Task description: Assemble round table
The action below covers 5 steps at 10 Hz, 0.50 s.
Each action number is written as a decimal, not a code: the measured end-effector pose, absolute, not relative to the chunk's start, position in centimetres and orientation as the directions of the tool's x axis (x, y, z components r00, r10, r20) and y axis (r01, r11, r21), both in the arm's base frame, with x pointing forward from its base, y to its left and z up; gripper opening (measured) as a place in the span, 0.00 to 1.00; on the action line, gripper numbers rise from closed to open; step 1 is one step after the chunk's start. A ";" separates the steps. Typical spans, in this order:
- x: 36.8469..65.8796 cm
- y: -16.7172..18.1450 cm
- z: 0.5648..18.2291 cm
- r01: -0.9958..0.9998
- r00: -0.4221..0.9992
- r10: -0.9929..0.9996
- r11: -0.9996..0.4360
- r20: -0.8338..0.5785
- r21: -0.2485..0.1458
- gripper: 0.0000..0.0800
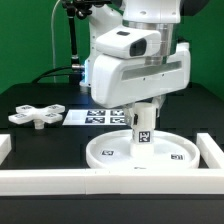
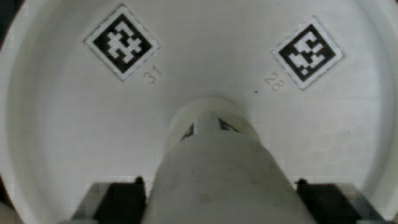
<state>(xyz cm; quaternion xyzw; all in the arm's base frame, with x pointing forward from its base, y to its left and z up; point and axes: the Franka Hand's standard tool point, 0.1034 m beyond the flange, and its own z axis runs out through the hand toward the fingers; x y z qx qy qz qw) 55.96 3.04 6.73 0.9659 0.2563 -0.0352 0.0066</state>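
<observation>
The wide rimmed white disc (image 1: 140, 152) lies on the black table near the front, with tags on its face (image 2: 125, 42). The short cylindrical post (image 1: 144, 127) stands upright at the disc's centre and carries a tag. My gripper (image 1: 146, 110) comes straight down over it and is shut on the post (image 2: 222, 160). In the wrist view the black fingers (image 2: 121, 198) press the post on both sides. The four-armed cross piece (image 1: 35, 115) lies apart at the exterior view's left.
The marker board (image 1: 100, 117) lies flat behind the disc. White border rails (image 1: 110, 181) run along the front, with ends at both sides (image 1: 212, 150). A black cable and stand rise at the back left.
</observation>
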 end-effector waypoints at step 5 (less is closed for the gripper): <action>56.1 3.8 6.8 0.111 0.992 0.112 -0.994 -0.054 -0.008 0.51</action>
